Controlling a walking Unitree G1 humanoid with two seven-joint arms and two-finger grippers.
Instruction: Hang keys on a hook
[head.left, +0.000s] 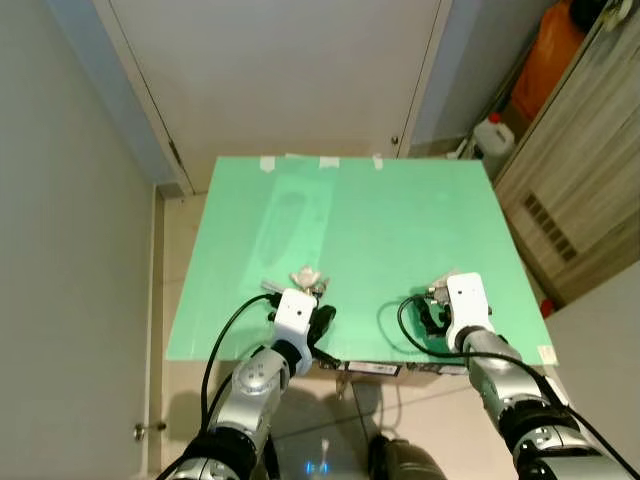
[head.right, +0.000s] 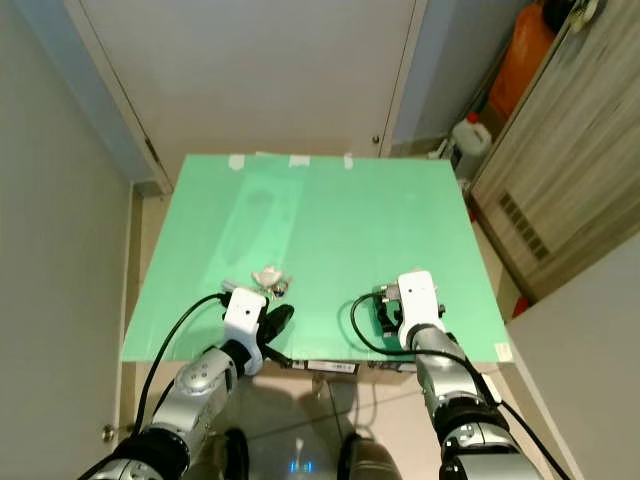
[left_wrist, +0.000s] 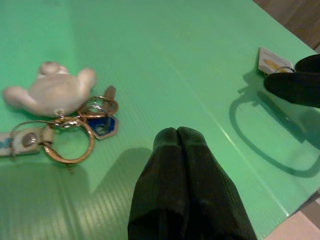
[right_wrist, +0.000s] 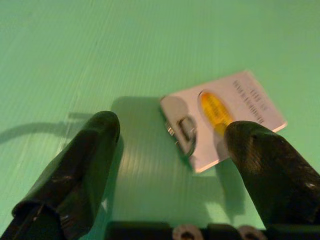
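Eye views: keys (head.left: 305, 281) on green worktop (head.left: 380, 230), just ahead of left gripper (head.left: 322, 322); right gripper (head.left: 430, 312) near front edge.
Left wrist: fingers (left_wrist: 182, 150) pressed together, keys (left_wrist: 75, 127) beside.
Right wrist: fingers (right_wrist: 95, 145) apart, straddling hook (right_wrist: 185, 131) on its card (right_wrist: 235, 107).

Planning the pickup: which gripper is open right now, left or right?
The right gripper, its fingers spread wide over the hook card on the green table. The left gripper is shut, beside the keys.
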